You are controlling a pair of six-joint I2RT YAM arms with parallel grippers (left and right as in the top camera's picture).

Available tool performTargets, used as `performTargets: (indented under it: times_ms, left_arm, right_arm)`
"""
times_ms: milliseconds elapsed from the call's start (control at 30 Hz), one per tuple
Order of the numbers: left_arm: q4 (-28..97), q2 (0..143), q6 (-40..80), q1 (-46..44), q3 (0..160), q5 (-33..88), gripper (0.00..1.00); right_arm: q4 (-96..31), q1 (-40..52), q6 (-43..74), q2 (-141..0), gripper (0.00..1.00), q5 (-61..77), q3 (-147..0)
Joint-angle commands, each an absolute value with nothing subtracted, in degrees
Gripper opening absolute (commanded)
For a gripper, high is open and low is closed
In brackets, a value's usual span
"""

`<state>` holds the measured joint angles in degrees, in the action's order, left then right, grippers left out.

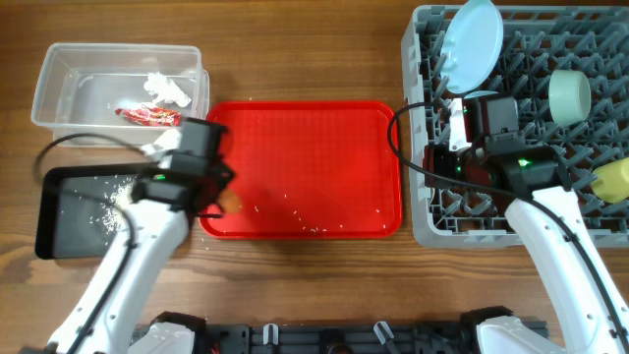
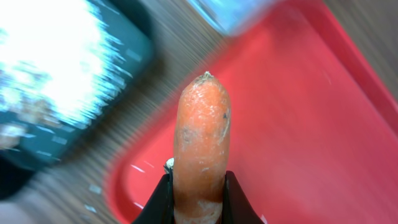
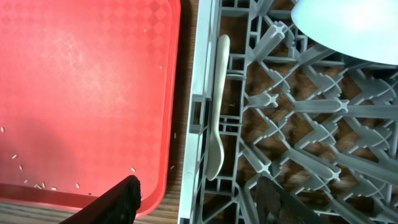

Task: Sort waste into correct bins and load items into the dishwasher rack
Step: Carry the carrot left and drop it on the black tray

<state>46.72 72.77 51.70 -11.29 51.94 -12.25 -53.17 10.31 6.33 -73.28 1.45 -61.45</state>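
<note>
My left gripper (image 2: 198, 186) is shut on the small orange carrot (image 2: 200, 146), held over the left edge of the red tray (image 1: 324, 138), near the black tray (image 1: 59, 211) with loose rice. In the overhead view the carrot (image 1: 230, 202) peeks out beside the left wrist. The clear tub (image 1: 59, 74) holds the red-and-silver wrapper (image 1: 147, 116) and white tissue (image 1: 167, 89). My right gripper (image 3: 199, 199) is open over the left wall of the grey rack (image 1: 423, 211), above the white spoon (image 3: 217, 106). The rack holds the blue plate (image 1: 472, 44), pale green bowl (image 1: 569, 95) and yellow cup (image 1: 611, 181).
Loose rice grains (image 1: 314, 228) lie scattered on the red tray, near its front edge. Cables run from both wrists across the table.
</note>
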Motion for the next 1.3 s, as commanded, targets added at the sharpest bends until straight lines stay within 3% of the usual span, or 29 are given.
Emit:
performTargets:
  times_ms: [0, 167, 400, 900, 967, 1067, 1167, 1267]
  left_arm:
    - [48.16, 71.26, 49.87, -0.84, 51.70, -13.54, 0.04]
    - [47.24, 71.42, 49.91, 16.21, 51.70, -13.58, 0.04]
    - [43.05, 75.55, 49.91, 29.15, 51.68, -13.61, 0.04]
    - [37.95, 93.71, 49.91, 34.89, 51.68, -13.56, 0.08]
    - [38.06, 93.76, 49.89, 34.89, 51.70, -13.52, 0.28]
    - [38.13, 93.47, 49.82, 34.89, 51.72, -12.64, 0.43]
    - [38.37, 92.23, 49.67, 34.89, 51.81, -12.60, 0.72]
    - [39.53, 89.52, 49.60, 34.87, 52.75, -11.22, 0.80]
  right_arm:
    - [-53.23, 10.41, 5.93, -72.90, 0.62, 1.17, -62.57]
    - [-53.32, 10.41, 5.96, -72.90, 0.62, 1.17, -62.57]
    - [-53.43, 10.41, 6.00, -72.90, 0.62, 1.19, -62.57]
    - [-53.71, 10.41, 6.00, -72.90, 0.62, 1.19, -62.57]
    - [-53.76, 10.41, 5.98, -72.90, 0.62, 1.17, -62.57]
    - [-53.76, 10.41, 5.98, -72.90, 0.62, 1.19, -62.57]
    - [-53.76, 10.41, 5.98, -72.90, 0.62, 1.17, -62.57]
    - [-53.67, 10.41, 5.98, -72.90, 0.62, 1.17, -62.57]
